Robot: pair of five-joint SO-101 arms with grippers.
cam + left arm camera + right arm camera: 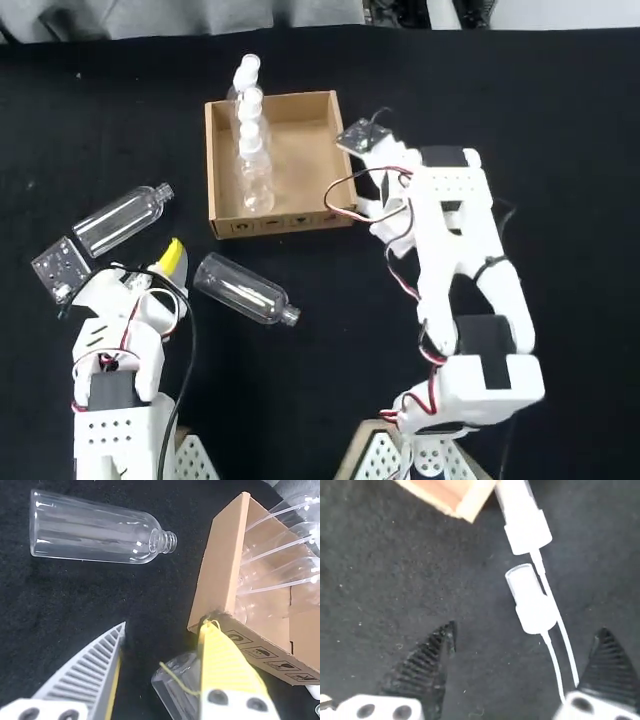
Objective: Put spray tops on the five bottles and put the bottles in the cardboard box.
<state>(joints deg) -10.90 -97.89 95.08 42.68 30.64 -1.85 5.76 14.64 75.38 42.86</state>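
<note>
The cardboard box (pixel 300 160) (pixel 220 570) holds three clear bottles with white spray tops (pixel 250 140) (pixel 280 555) along one wall. Two uncapped clear bottles lie on the black table, one (pixel 122 218) (pixel 100 530) left of the box and one (pixel 245 290) in front of it. My left gripper (pixel 160 268) (pixel 164 626) is open between them, its yellow finger (pixel 220 670) over the base of the nearer bottle (pixel 172 685). My right gripper (pixel 526 630) is open just off a box corner (pixel 465 502). Two white spray tops (pixel 525 525) (pixel 532 602) with thin tubes lie ahead of its fingers.
The right arm (pixel 455 230) stretches over the table to the right of the box. Black cloth covers the whole table (pixel 560 120). Open cloth lies to the far right and far left.
</note>
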